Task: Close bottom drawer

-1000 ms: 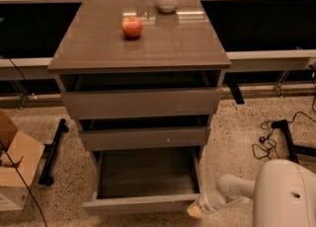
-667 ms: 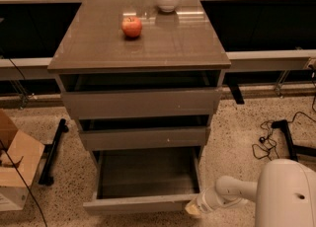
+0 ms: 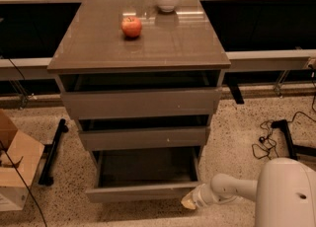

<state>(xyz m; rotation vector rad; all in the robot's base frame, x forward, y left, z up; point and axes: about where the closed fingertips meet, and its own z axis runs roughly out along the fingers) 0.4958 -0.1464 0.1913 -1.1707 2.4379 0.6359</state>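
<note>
The bottom drawer [image 3: 140, 191] is the lowest of three taupe-grey drawers in the cabinet and stands pulled out, its shallow grey box [image 3: 145, 167] showing empty. My gripper [image 3: 190, 202] is at the end of the white arm, low at the drawer front's right end, touching or almost touching its corner. The two upper drawers [image 3: 140, 103] are each pulled out a little.
A red apple [image 3: 131, 26] and a white bowl [image 3: 167, 0] sit on the cabinet top [image 3: 138, 48]. A cardboard box [image 3: 14, 171] stands on the floor at left beside a black bar [image 3: 52, 153]. Black cables [image 3: 269, 139] lie on the floor at right. My white arm body [image 3: 286, 194] fills the bottom right.
My gripper has shifted slightly left and inward toward the drawer front's right corner. The drawer looks a little less far out than before.
</note>
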